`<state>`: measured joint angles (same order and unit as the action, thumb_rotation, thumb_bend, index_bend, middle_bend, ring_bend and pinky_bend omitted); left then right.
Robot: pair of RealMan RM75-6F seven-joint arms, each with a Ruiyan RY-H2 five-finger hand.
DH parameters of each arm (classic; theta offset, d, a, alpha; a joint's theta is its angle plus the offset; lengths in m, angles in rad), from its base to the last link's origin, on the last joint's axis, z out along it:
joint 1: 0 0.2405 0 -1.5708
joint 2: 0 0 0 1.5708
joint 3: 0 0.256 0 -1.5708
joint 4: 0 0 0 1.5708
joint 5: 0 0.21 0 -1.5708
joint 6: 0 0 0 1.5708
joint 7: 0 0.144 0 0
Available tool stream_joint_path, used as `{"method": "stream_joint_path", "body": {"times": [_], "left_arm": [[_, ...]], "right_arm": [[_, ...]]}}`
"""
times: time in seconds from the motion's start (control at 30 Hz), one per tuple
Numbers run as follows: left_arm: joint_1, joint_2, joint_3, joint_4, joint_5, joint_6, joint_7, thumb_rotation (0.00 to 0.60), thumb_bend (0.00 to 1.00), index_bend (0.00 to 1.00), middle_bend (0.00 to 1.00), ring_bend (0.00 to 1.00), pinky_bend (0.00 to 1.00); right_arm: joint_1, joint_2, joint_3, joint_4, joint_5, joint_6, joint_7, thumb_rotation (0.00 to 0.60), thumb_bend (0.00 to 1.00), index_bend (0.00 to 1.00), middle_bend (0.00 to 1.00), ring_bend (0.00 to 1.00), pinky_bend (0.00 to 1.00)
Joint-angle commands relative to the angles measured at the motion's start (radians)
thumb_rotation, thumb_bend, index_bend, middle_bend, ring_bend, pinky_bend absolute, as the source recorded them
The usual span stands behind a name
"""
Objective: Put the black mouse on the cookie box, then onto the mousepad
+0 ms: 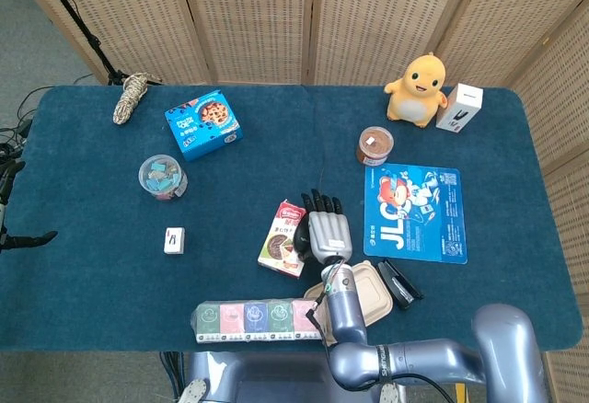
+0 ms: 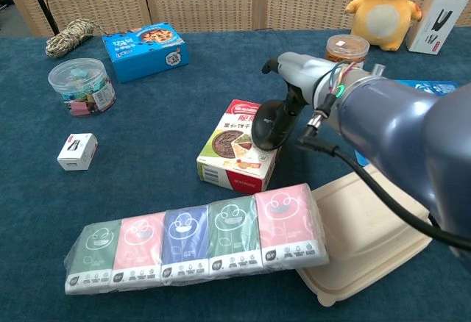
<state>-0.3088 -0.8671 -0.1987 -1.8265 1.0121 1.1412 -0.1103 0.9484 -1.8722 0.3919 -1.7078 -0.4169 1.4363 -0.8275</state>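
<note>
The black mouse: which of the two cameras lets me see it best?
The chest view. There the black mouse shows from the side beside the right hand, at the edge of the cookie box. In the head view the hand covers most of it, leaving a dark sliver.

Black mouse point(image 2: 266, 125), red-topped cookie box point(image 2: 236, 145)

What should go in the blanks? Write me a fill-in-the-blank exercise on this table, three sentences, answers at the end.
1. The black mouse is beside the robot's ____ hand.
2. The mouse is at the right edge of the red and white box and not yet on the ____ mousepad.
3. At the far side of the table, the ____ toy stands next to a white box.

Missing words: right; blue; yellow
</note>
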Motion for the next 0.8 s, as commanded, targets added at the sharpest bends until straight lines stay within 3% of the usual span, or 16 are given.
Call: {"method": "stream_joint_path", "body": {"times": [0.03, 0.3, 0.8], "left_arm": [[0.002, 0.002, -0.001, -0.001, 0.002, 0.0, -0.003, 0.6, 0.0, 0.0, 0.0, 0.0, 0.0], [-0.002, 0.016, -0.004, 0.011, 0.013, -0.045, -0.054, 0.6, 0.0, 0.0, 0.0, 0.0, 0.0], [0.013, 0.034, -0.008, 0.032, 0.054, -0.059, -0.141, 0.6, 0.0, 0.0, 0.0, 0.0, 0.0]], "right_arm": [[-0.015, 0.007, 0.039, -0.022, -0.01, 0.008, 0.037, 0.6, 0.0, 0.0, 0.0, 0.0, 0.0], [0.039, -0.047, 0.179, 0.06, 0.041, 0.024, 0.048, 0.6, 0.0, 0.0, 0.0, 0.0, 0.0], [0.118, -0.208, 0.225, 0.35, 0.027, -0.073, 0.129, 0.6, 0.0, 0.0, 0.0, 0.0, 0.0]]}}
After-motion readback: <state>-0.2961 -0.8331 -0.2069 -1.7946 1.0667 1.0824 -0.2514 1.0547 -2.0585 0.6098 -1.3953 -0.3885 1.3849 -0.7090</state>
